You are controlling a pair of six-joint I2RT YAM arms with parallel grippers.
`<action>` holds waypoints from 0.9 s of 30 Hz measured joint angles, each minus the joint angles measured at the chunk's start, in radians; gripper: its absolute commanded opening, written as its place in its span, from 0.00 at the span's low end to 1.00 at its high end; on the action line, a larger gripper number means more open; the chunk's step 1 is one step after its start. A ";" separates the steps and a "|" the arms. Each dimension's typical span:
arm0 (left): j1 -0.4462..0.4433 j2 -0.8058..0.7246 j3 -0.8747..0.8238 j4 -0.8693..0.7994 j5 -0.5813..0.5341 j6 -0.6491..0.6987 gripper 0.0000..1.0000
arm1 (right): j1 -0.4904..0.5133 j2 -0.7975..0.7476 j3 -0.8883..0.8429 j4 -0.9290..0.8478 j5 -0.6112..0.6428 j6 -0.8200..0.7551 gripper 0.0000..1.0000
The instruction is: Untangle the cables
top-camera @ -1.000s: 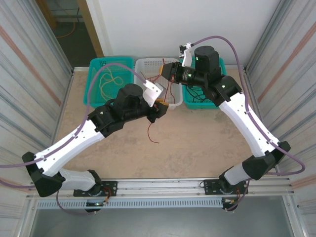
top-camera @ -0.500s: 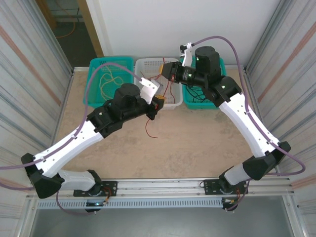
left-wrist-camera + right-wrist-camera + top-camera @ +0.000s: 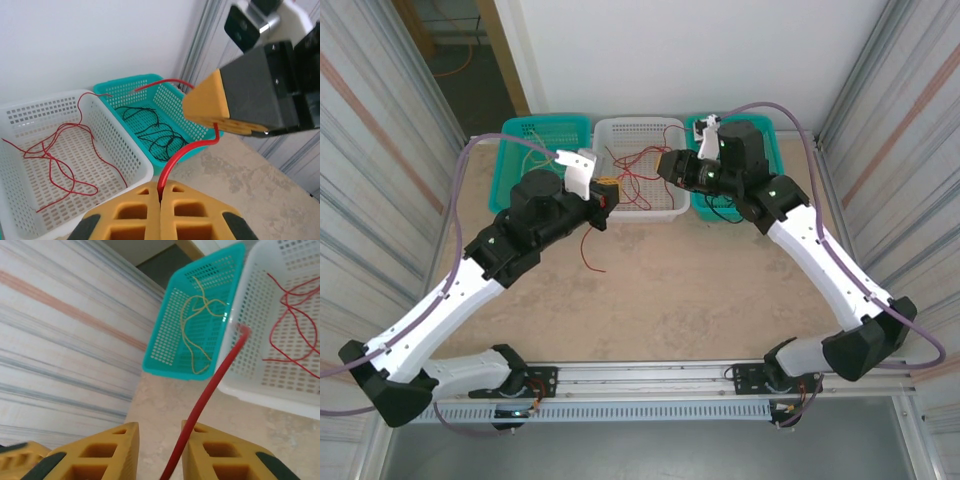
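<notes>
My left gripper [image 3: 161,194] is shut on a red cable [image 3: 186,150], pinched between its yellow fingertips. From the top view the left gripper [image 3: 606,190] hovers at the left front corner of the white basket [image 3: 640,214], and the held red cable [image 3: 585,250] dangles below it to the table. The same cable [image 3: 215,385] runs up between the parted fingers of my right gripper [image 3: 160,450], resting against the right finger. The right gripper [image 3: 666,166] is open above the white basket. More red cables [image 3: 50,155] lie in the white basket.
A teal basket [image 3: 510,165] at the back left holds a yellow cable [image 3: 197,325]. Another teal basket [image 3: 200,140] at the back right holds black cables [image 3: 155,131]. Corrugated walls stand close on both sides. The tan table spreads out in front of the baskets.
The left gripper closed on the red cable and carried it left. The right gripper opened its jaws, letting the cable go, and shifted slightly right.
</notes>
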State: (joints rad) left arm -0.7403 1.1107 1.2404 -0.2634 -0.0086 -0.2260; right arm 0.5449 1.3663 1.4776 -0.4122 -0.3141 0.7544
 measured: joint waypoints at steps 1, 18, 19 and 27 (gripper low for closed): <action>0.000 -0.002 0.000 0.000 0.001 -0.001 0.00 | -0.002 -0.008 -0.014 -0.003 0.010 0.000 0.30; 0.074 0.073 0.108 -0.026 0.024 0.027 0.00 | -0.055 -0.324 -0.335 -0.177 0.218 -0.034 0.43; 0.079 0.088 0.130 -0.027 0.025 0.035 0.00 | -0.061 -0.354 -0.352 -0.192 0.234 -0.034 0.43; 0.113 0.245 0.346 -0.014 0.043 0.072 0.00 | -0.074 -0.496 -0.432 -0.263 0.294 -0.038 0.45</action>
State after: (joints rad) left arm -0.6270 1.3552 1.5860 -0.2771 0.0341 -0.1539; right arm 0.4706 0.8700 1.0454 -0.6750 -0.0200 0.7166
